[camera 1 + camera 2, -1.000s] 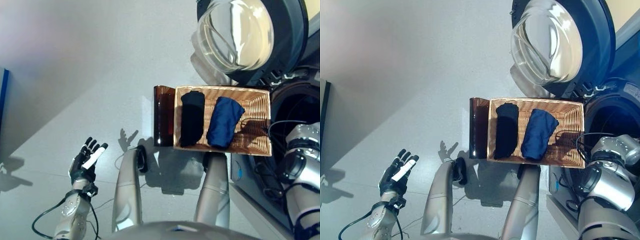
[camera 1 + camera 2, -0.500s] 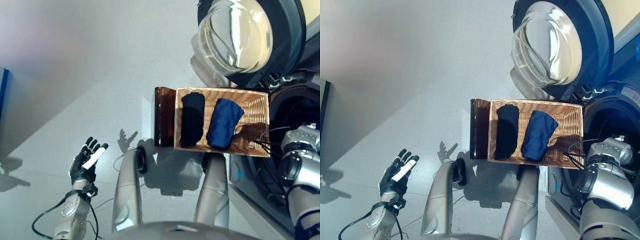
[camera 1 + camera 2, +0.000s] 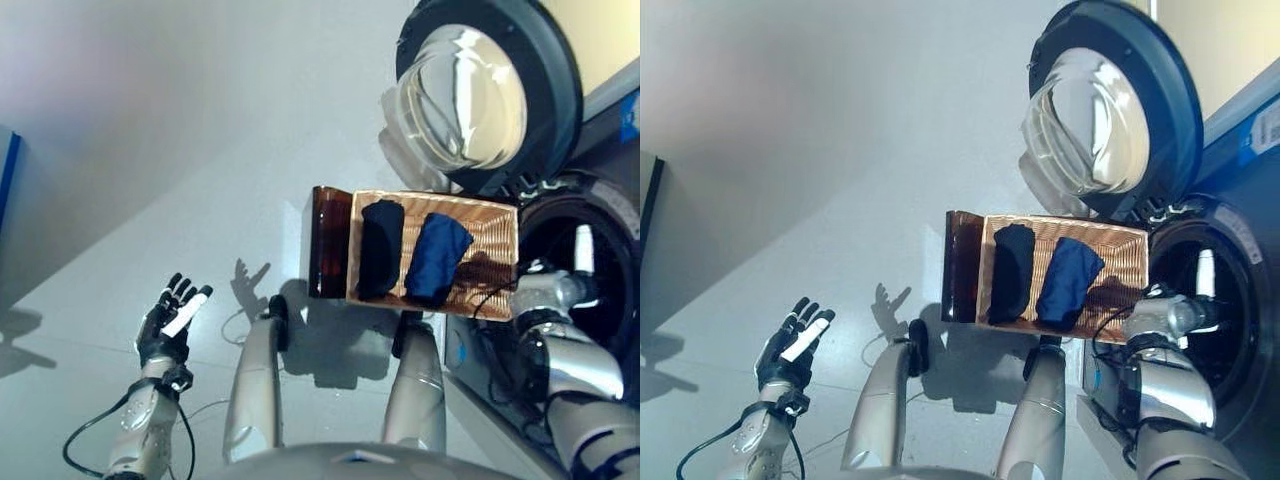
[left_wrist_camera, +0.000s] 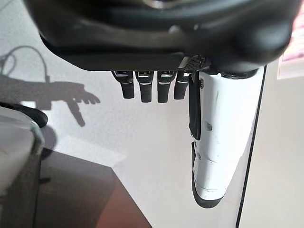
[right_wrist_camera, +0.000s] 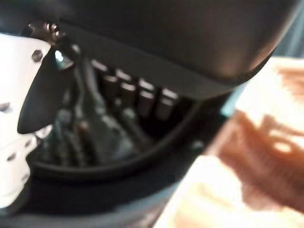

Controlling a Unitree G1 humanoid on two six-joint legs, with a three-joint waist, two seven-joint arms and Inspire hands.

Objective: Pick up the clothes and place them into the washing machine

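Two clothes, black (image 3: 381,248) and blue (image 3: 436,255), lie side by side in the basket (image 3: 497,254), at its left end. Right hand (image 3: 584,250) sits in the washer (image 3: 600,260) drum mouth, fingers relaxed, nothing held. Left hand (image 3: 170,322) idle, splayed wide. Next grab: take blue, it's nearest; pinch mid-fold, clear the rim.

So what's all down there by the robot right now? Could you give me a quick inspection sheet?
Surface: pale grey floor.
Job's things: black garment and blue garment side by side in wicker basket; washing machine with door swung open.
Clutter: brown panel against the basket's left end.
Hands: left hand open, empty, over the floor; right hand at the drum opening, fingers straight.
Cables: black ones along both arms.
Surroundings: blue edge at far left.
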